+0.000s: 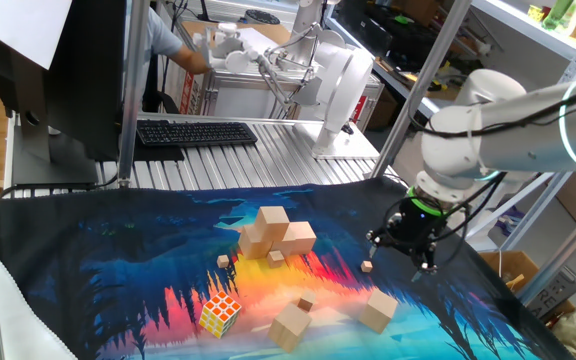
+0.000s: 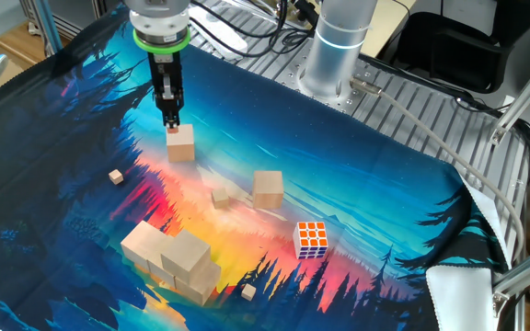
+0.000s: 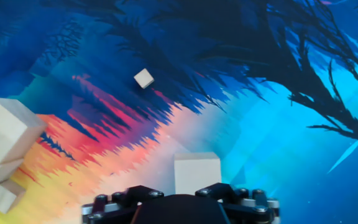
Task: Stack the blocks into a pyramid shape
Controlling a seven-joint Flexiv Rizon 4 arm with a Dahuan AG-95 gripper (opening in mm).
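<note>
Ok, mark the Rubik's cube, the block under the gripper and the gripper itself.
Rubik's cube (image 2: pixel 312 238): the other fixed view, on its front face.
Block under the gripper (image 2: pixel 181 144): the other fixed view, on its side face.
Gripper (image 2: pixel 170 118): the other fixed view, between its fingertips.

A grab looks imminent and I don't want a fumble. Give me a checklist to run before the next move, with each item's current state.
1. Gripper empty, with its jaws apart: ok.
2. Gripper pointing down over the nearest loose block, which sits centred low in the hand view: ok.
3. Fingers square to that block's sides: cannot tell.
4. Room around the block: ok. The closest tiny cube lies well apart from it.
5. Pyramid finished: not ok. A second loose block is also off the pile.
</note>
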